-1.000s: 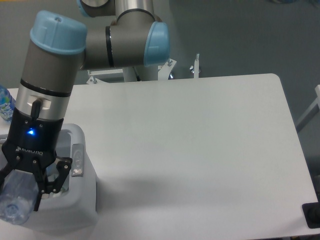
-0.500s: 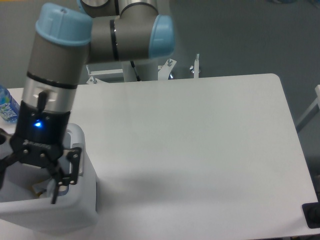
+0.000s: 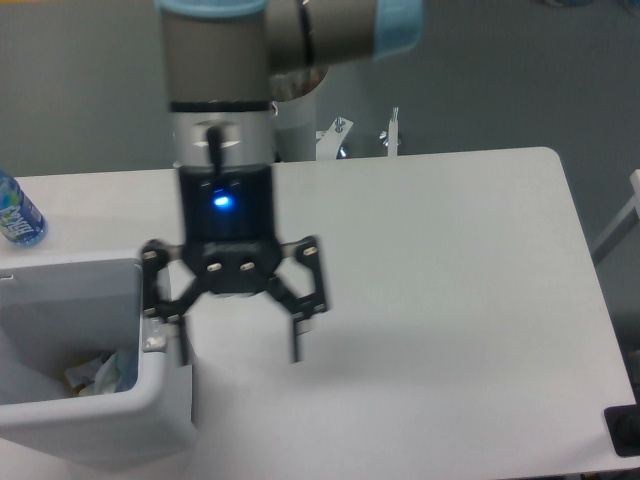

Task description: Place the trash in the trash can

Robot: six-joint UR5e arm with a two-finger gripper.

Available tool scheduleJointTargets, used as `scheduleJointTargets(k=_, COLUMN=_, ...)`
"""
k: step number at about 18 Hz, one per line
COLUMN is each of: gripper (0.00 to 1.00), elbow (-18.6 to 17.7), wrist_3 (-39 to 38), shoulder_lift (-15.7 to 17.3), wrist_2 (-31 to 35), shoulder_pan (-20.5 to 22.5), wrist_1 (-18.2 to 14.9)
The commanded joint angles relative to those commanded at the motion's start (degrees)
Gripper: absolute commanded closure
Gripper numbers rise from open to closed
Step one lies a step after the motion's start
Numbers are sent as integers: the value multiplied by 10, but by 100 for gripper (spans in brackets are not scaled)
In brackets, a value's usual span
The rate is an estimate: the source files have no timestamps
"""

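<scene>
Setting: a plain white table before a grey backdrop, seen from above and in front. You see the gripper hanging over the table's left half, its two fingers spread wide and nothing between them; the frame is motion-blurred, so finer detail of the fingertips cannot be read. Its left-hand finger in the scene stands just beside, or over, the right wall of the trash can; whether it touches the rim you cannot tell.

Outward from the gripper: the trash can occupies the near-left corner. Inside it, low against the right wall, lies the trash, a crumpled heap of pale and clear material with a touch of blue. The separate pieces cannot be told apart at this size, so you cannot confirm from the picture that both wrapper and bottle are in there.

Progress, as a judgement: the bare part of the table shows no loose rubbish, and the gripper is empty, so the task looks finished or nearly so. The trash lies to the left of and below the gripper, inside the bin.

Further out, at the far-left edge, a blue-labelled bottle stands upright, well apart from the gripper.
</scene>
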Motion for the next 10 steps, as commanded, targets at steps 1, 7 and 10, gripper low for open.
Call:
scheduleJointTargets(k=1, gripper=0, elbow=-2, wrist_3=44, shoulder_lift=5, wrist_2=0, shoulder_pan=10, wrist_1=-19)
scheduleJointTargets(k=7, gripper=0, elbow=-36, wrist_3=219, shoulder_lift=33, wrist_2=39, shoulder_pan=54, wrist_1=-102)
scheduleJointTargets(k=10, gripper=0, elbow=-40, wrist_3=260, shoulder_lift=40, wrist_2=49, shoulder_pan=62, wrist_1=-114)
